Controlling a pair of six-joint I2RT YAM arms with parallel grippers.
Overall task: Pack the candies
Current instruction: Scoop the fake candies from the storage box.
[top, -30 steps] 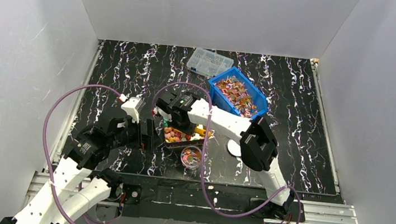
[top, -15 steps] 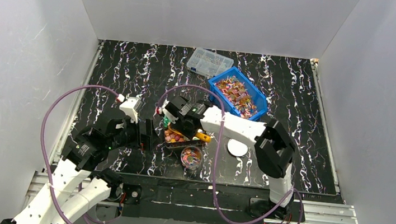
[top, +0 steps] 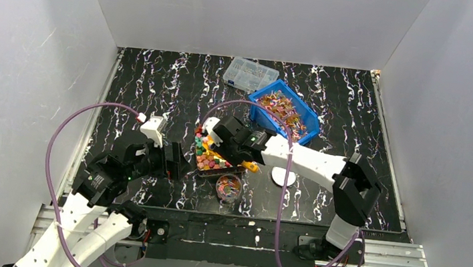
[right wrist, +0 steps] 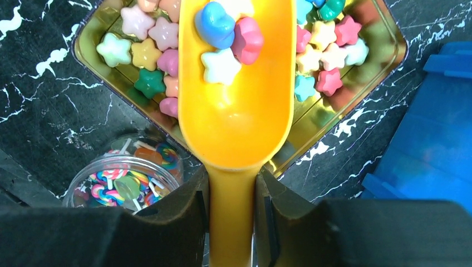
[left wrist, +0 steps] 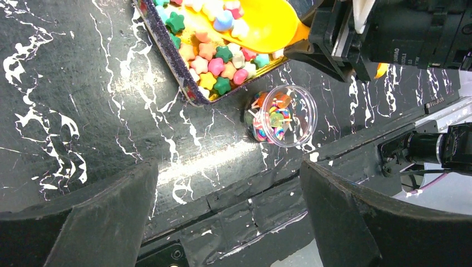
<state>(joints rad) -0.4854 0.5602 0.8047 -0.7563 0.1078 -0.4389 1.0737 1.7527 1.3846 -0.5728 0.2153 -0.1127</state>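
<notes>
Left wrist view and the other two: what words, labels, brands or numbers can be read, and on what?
Small white print on the black body of the right tool, left wrist view: too blurred to quote.
Top external view: nothing legible; compartment box and blue bin too small to tell.
Right wrist view: no text on scoop, tin or candies.

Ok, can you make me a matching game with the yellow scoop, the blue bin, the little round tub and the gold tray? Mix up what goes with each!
Things:
1. yellow scoop
2. blue bin
3. round tub
4. gold tray

What goes with them:
A. full of stripy lollipops
B. held in the right arm's jaws
C. wrapped sweets inside
D. star sweets on its floor, under the scoop

Pairs: 1-B, 2-C, 3-A, 4-D
</notes>
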